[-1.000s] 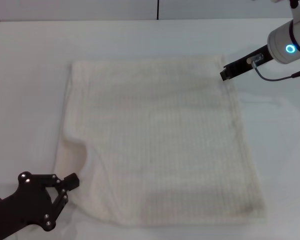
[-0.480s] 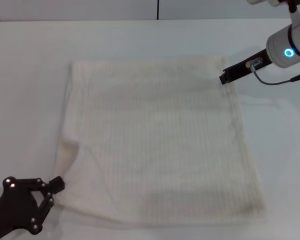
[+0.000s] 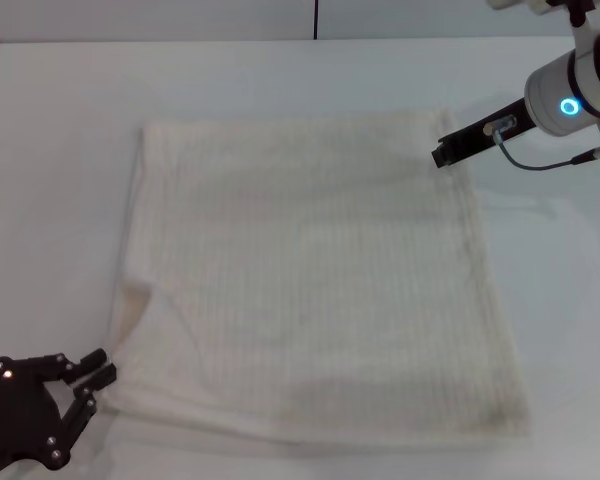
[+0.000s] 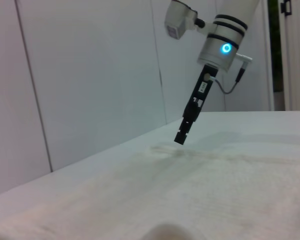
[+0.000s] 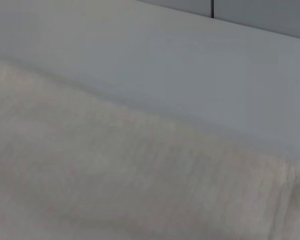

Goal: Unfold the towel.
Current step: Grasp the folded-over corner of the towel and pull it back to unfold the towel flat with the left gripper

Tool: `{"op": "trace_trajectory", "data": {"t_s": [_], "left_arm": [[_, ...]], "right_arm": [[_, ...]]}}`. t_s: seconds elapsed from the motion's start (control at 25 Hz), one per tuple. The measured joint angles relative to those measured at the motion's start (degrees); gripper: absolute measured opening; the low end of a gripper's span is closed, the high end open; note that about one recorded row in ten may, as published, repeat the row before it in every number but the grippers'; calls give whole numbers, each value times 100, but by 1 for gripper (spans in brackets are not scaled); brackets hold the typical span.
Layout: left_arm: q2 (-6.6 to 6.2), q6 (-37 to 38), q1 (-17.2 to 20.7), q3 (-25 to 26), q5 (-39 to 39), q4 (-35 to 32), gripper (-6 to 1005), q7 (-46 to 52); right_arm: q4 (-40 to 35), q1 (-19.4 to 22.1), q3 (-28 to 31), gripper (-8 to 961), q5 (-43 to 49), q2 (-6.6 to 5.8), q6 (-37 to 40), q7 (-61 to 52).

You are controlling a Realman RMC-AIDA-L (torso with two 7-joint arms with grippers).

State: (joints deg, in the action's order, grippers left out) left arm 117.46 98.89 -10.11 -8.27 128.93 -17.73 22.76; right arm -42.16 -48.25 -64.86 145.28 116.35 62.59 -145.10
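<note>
The cream-white towel [image 3: 320,270] lies spread on the white table [image 3: 280,80], nearly flat, with a small fold left at its near left corner. My left gripper [image 3: 98,368] is at that corner, shut on the towel's edge and low over the table. My right gripper [image 3: 444,153] is at the towel's far right corner, its fingers together. In the left wrist view it [image 4: 181,138] hangs just above the cloth [image 4: 190,190]. The right wrist view shows the towel's weave [image 5: 115,170], and bare table and the wall beyond it.
The white table runs on all sides of the towel. A pale wall [image 3: 180,18] with a dark vertical seam stands behind it. A cable [image 3: 540,163] loops under the right wrist.
My left gripper has moved left and toward me with the towel's corner, drawing the folded flap outward so the fold is smaller. The right gripper has shifted slightly left.
</note>
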Motion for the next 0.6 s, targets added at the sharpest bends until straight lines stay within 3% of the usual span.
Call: {"op": "trace_trajectory", "data": {"t_s": [0.28,0.32,0.44,0.56,0.6], "left_arm": [[2,4,22,159,0,-3,194,39],[14,29,49,511,1,-3,222,28],[8,42,55,713,0,-3,355,18],[-3,94,47,1801,-48,15,453,1],[-3,94,47,1801,-48,15,479,1]], "right_arm": [[6,0,19,-1,0,23,-5,-8],[6,0,24,-1,0,24,-8,-8],[-25,27,28,-1,-75,44,-34,-5],[-182,168,-1,-1,-442,85,-157,200],[-258,248,-4,-1,-630,104,-216,322]]}}
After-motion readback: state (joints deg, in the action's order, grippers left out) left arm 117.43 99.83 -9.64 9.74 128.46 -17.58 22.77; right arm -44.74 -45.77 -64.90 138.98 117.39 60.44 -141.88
